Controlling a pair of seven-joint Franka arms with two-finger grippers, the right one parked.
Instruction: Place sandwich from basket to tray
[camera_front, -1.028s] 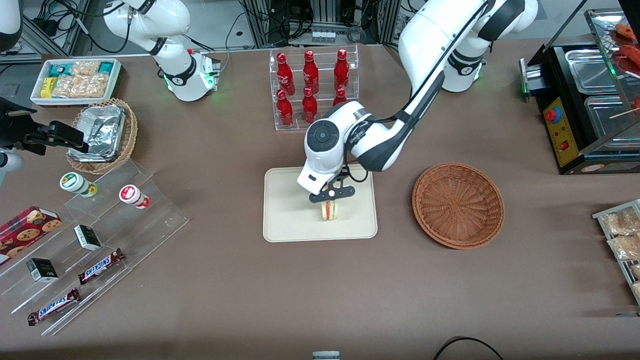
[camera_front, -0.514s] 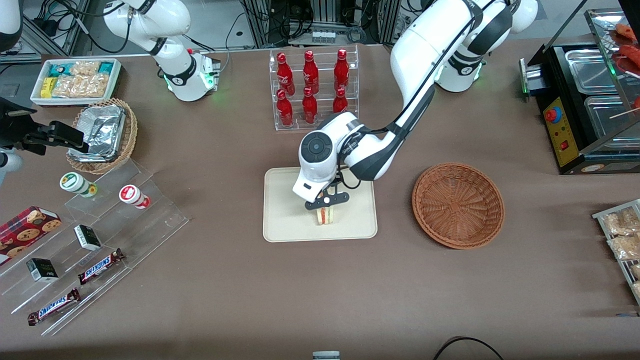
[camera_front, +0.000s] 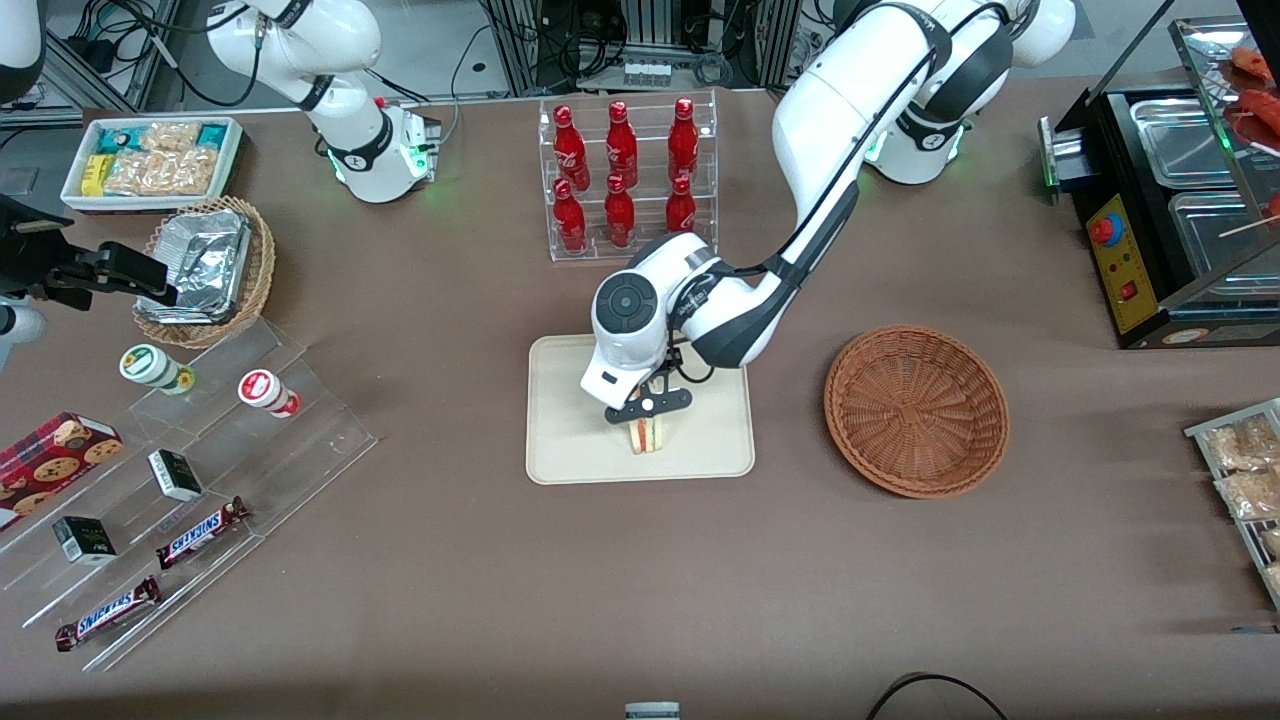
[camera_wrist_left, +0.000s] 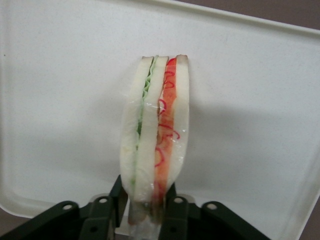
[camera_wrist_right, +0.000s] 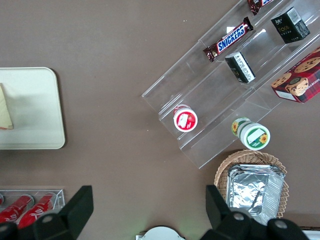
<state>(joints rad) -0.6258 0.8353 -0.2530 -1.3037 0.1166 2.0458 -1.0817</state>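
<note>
My left gripper (camera_front: 648, 420) is opening around the sandwich (camera_front: 647, 436), a white-bread wedge with red and green filling. It is releasing the wedge, which is upright, cut edge up, at the middle of the cream tray (camera_front: 570, 430). In the left wrist view the black fingers (camera_wrist_left: 118, 192) are around the wedge's base, and the sandwich (camera_wrist_left: 155, 130) shows against the tray (camera_wrist_left: 60, 100). I cannot tell whether it touches the tray floor. The reddish-brown basket (camera_front: 916, 410) sits beside the tray toward the working arm's end, with nothing in it. The right wrist view shows the tray (camera_wrist_right: 30, 105) with the sandwich (camera_wrist_right: 5, 116) at the picture's edge.
A clear rack of red bottles (camera_front: 625, 180) stands farther from the front camera than the tray. Toward the parked arm's end are a stepped acrylic shelf with snacks (camera_front: 200, 470), a tan basket with foil (camera_front: 205, 270) and a white snack box (camera_front: 150, 160). A black food warmer (camera_front: 1170, 200) stands at the working arm's end.
The gripper, now releasing the sandwich, has sunk toward the tray and shifted slightly toward the parked arm's end. The basket has not moved.
</note>
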